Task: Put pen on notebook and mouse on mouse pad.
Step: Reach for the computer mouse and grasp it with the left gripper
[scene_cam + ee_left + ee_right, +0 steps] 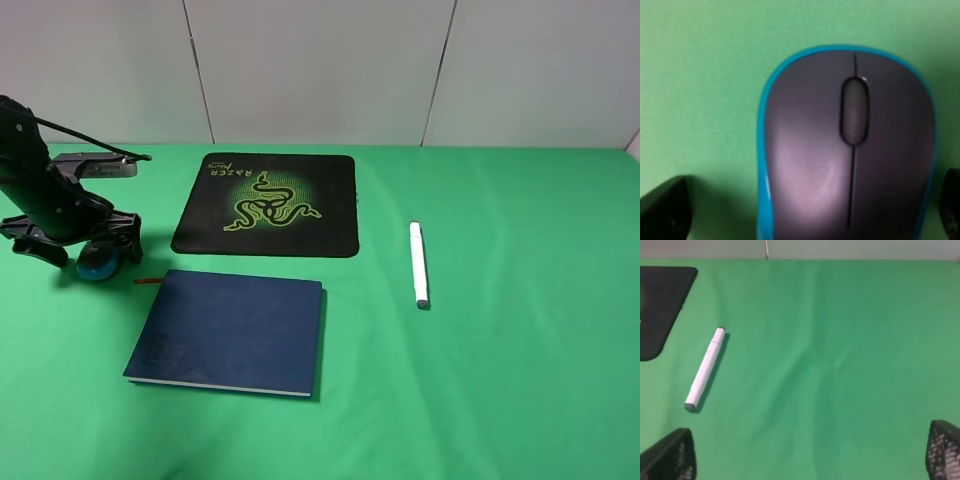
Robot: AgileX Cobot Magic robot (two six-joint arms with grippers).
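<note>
The mouse [98, 264], dark grey on top with teal sides, rests on the green cloth at the far left. My left gripper [88, 248] is lowered over it. In the left wrist view the mouse [840, 150] fills the picture. The left gripper [807, 212] is open, one finger on each side, with a clear gap on one side. The black mouse pad [268, 205] lies at the back centre, and the navy notebook [230, 333] lies in front of it. The white pen [418, 264] lies right of both. My right gripper [807, 455] is open above bare cloth, away from the pen [705, 369].
Green cloth [520, 380] covers the whole table up to a white panelled wall [320, 70]. The notebook's brown ribbon [148, 281] sticks out toward the mouse. A corner of the mouse pad [660, 310] shows in the right wrist view. The right arm is outside the exterior high view.
</note>
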